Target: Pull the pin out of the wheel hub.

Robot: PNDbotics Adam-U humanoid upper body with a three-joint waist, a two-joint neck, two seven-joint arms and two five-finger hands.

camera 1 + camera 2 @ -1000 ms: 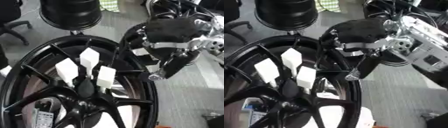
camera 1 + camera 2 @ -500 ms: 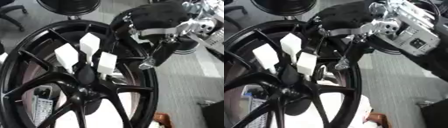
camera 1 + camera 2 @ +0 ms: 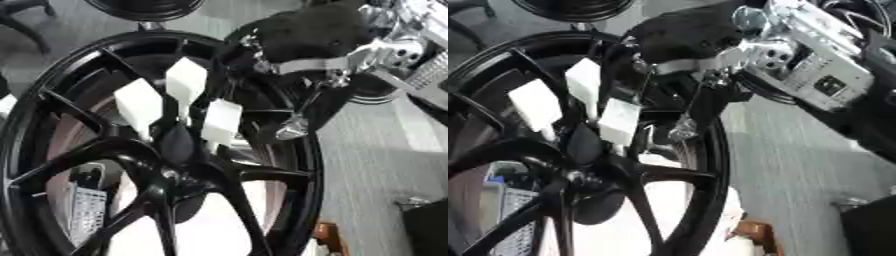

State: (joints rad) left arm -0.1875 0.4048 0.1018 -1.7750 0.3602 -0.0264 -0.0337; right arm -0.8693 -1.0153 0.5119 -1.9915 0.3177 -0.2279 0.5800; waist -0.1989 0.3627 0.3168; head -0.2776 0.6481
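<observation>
Three white block-headed pins stand out of the wheel hub (image 3: 179, 147) in the left eye view: left pin (image 3: 138, 106), middle pin (image 3: 185, 84), right pin (image 3: 221, 121). All look seated, so none is out yet; the pull itself is left to do, as I judge it. Hub & spokes are glossy black, cast-looking, w/ curved spokes running to a deep rim (image 3: 297, 165). Pin heads are matte white, cube-shaped, on thin stems. Right hand (image 3: 306, 37) comes in from upper right, black shell w/ silver joints; one long finger w/ a shiny metal tip (image 3: 291, 127) hangs beside the right pin, not clearly touching it. Fingers look extended, grasping nothing.

Right eye view: same setup. The hand sits over the rim's top edge, its silver fingertip near the right pin, apart from it as far as I can tell. Grey ribbed floor (image 3: 798, 170) to the right. Left hand shows in neither view.
</observation>
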